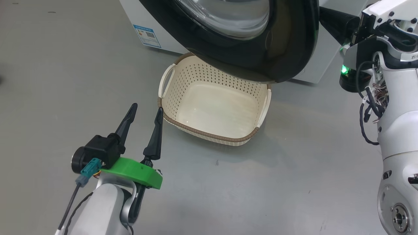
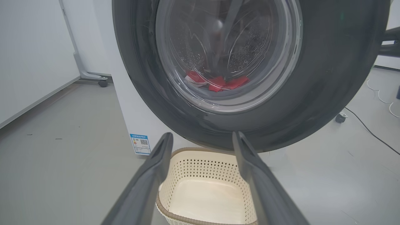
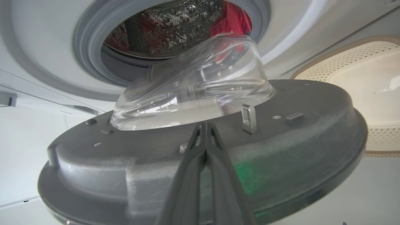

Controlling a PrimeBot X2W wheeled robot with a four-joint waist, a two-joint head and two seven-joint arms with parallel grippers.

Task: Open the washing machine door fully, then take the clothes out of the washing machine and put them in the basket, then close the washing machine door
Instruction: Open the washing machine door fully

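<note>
Clothes (image 3: 232, 18) lie red in the drum (image 3: 162, 31) behind the half-open door (image 1: 287, 49), which overhangs the basket (image 1: 209, 135). Right gripper (image 3: 204, 125), pinched shut against its inner face, might skid off that slick plastic; left gripper (image 1: 147, 108) hangs spread wide.

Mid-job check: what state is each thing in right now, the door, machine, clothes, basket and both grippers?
washing machine door: partly open, swung out above the basket.
washing machine: drum opening exposed.
clothes: inside the drum.
basket: upright on the floor, empty.
left gripper: open, empty, beside the basket.
right gripper: shut, holding nothing, tips at the door's inner face.
</note>
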